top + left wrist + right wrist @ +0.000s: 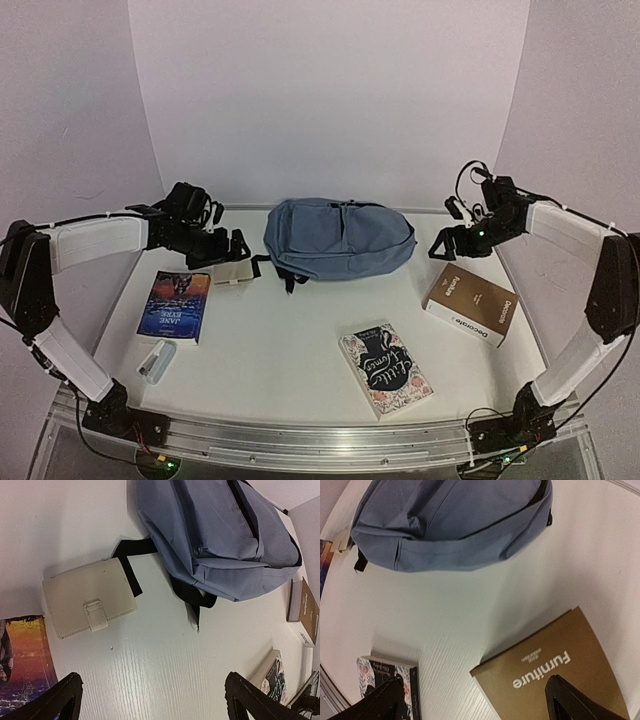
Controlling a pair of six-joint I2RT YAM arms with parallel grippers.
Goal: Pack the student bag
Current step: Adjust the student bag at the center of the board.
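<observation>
Currently the left jaws are hanging wide open and empty near the cream wallet, just left of the student bag, which is lying lengthwise across the far bench; the right jaws, equally spread and empty, are hovering seemingly slightly farther off.

brown book: "Furniture", "Decorate" | blue book: "JANE EYRE"
</observation>
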